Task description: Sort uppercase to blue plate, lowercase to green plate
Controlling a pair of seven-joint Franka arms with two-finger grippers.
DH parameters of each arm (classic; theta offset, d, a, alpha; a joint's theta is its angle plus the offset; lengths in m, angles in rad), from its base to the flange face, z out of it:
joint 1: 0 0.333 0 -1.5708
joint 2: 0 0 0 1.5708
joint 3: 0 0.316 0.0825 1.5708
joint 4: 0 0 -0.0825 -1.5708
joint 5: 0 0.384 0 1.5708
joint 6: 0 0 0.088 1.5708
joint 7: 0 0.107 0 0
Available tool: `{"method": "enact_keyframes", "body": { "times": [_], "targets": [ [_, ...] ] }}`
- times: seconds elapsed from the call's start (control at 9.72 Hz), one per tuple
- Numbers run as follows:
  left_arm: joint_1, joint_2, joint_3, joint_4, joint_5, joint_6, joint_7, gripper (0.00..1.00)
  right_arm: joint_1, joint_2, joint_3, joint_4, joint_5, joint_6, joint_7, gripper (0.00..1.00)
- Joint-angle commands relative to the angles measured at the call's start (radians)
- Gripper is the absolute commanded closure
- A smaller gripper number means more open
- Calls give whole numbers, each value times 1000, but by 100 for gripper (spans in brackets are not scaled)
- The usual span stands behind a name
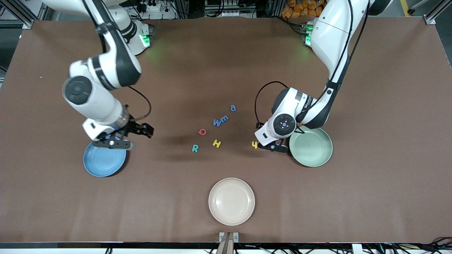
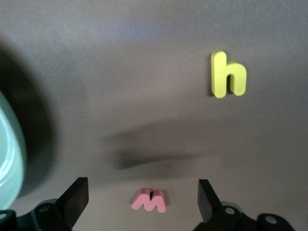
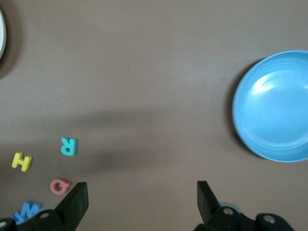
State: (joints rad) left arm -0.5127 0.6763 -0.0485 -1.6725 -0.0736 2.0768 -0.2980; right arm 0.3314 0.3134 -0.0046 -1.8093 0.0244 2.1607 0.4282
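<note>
Both claws hang open and empty: the right claw (image 1: 122,139) over the blue plate's (image 1: 104,163) rim, the left claw (image 1: 273,145) beside the green plate (image 1: 312,148). Letters (image 1: 216,143) lie on the table (image 1: 226,70) between the two plates.

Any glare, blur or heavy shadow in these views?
Front view: green LED glow on the table near both bases, soft arm shadows mid-table. Left wrist view: soft focus, dark smeared shadow above the pink m. Right wrist view: highlight on the blue plate, faint shadow band.
</note>
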Motion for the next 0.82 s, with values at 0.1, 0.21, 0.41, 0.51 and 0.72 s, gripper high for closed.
{"method": "enact_keyframes", "body": {
  "times": [0.1,0.21,0.41,0.51,0.72],
  "targets": [
    [-9,-104,9,-140,-12,31,-13,0,43,149,-8,108,-1,51,124,0],
    [-16,-122,9,-198,-9,87,-13,0,60,195,-9,152,-4,51,173,0],
    [-14,-135,7,-246,-9,157,-13,0,77,275,-11,227,-6,51,219,0],
    [-15,-135,7,-250,-11,163,-13,0,89,308,-12,263,-21,51,246,0],
    [-20,-130,6,-253,-14,184,-39,0,121,375,-12,318,-101,51,347,0]
  ]
}}
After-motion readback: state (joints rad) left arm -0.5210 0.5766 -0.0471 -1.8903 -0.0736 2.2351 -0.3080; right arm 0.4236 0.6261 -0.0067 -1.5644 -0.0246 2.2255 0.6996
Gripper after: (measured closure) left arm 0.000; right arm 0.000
